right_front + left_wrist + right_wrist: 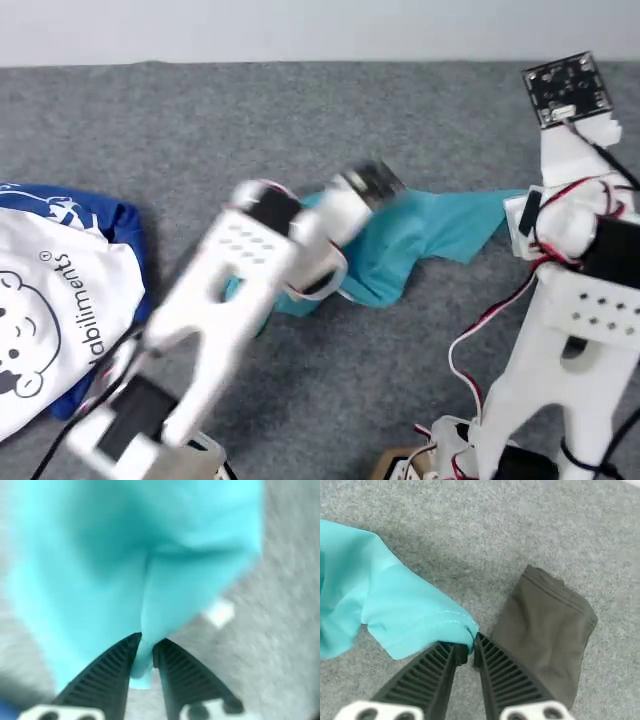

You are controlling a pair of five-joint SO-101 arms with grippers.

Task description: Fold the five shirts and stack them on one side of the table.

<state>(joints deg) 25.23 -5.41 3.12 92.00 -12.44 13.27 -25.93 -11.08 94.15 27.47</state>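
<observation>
The left end effector [146,651] and right end effector [466,651] each pinch the teal shirt [430,230]; it is still crumpled, next needing to be lifted and spread out flat.

Robotics test bench, lab-type setting; tabletop covered by a grey felt-like mat [300,130]; plain white wall [300,30] behind it; left arm [240,290] and right arm [575,330] are white plastic with perforated link plates; loose red, black and white wires [453,350] run uncovered along the right arm; a bare circuit board [567,87] sits exposed at its upper end; shirts lie on the mat as the handled material: teal shirt [420,235], white printed shirt [50,320], blue shirt [110,215], folded dark shirt [545,635]
</observation>
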